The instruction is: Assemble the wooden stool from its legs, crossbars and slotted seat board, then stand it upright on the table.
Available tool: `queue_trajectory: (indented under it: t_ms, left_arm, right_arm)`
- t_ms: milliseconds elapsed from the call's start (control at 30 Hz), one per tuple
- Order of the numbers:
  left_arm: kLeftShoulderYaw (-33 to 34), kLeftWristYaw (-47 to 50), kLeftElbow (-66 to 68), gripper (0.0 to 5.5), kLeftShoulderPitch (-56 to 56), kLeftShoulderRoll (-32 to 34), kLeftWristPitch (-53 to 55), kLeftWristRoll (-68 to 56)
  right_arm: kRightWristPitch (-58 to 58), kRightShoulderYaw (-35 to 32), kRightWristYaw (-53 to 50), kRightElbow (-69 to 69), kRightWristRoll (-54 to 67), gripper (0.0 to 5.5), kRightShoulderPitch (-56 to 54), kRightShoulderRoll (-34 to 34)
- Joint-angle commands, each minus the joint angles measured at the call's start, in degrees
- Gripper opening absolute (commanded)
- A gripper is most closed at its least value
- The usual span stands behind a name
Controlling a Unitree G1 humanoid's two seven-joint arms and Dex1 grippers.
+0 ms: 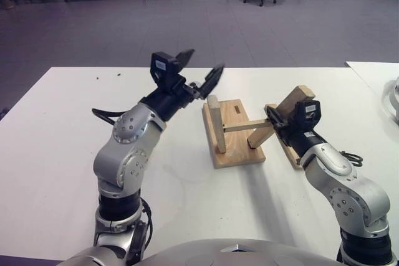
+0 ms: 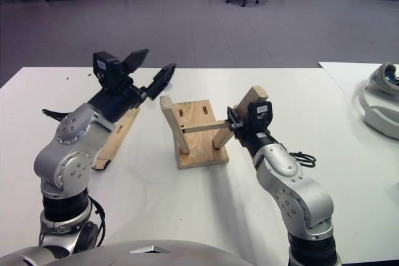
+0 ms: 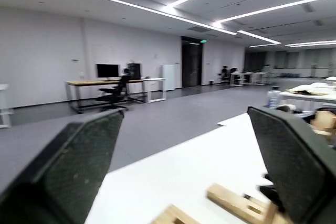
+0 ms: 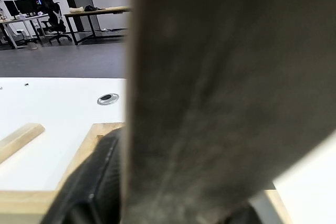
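The slotted seat board (image 1: 240, 147) lies flat on the white table (image 1: 62, 123). On it stands a frame of two legs joined by a thin crossbar (image 1: 240, 127): the nearer-left leg (image 1: 216, 123) is upright, the other leg (image 2: 249, 101) leans. My right gripper (image 1: 274, 121) is shut on that leaning leg, which looms dark and close in the right wrist view (image 4: 226, 87). My left gripper (image 1: 202, 63) is open and empty, raised above the table just left of the frame; its fingers (image 3: 68, 171) spread wide. A second wooden leg piece (image 2: 118, 135) lies under my left arm.
Another wooden piece (image 1: 290, 151) lies on the table beneath my right arm. A white headset (image 2: 380, 101) rests on the neighbouring table at the right. The table's near and left areas are bare. Office chairs and desks stand far behind.
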Motion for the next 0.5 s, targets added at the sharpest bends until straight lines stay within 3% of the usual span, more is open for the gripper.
queue_trajectory:
  t_ms: [33, 167, 333, 500]
  left_arm:
    - [-2.76, 1.08, 2.26, 4.35, 3.39, 1.32, -0.82, 2.73]
    - [-7.55, 0.67, 7.99, 4.35, 5.07, 0.65, -5.01, 5.58]
    - [-14.35, 0.17, 10.81, 4.35, 5.53, -3.06, -8.32, 5.49]
    - [-8.68, 0.85, 9.52, 4.35, 4.59, -2.43, -8.41, 3.35]
  right_arm:
    - [3.80, 4.77, 4.28, 3.94, -1.56, 2.55, 4.19, -1.02]
    - [0.11, 6.71, 9.43, 0.42, -3.30, 3.39, 1.83, -2.11]
    - [1.18, 10.65, 14.46, -1.30, -3.47, 3.39, -0.76, -3.40]
    - [-1.38, 6.71, 15.91, -0.01, -3.69, 3.39, -0.42, -3.56]
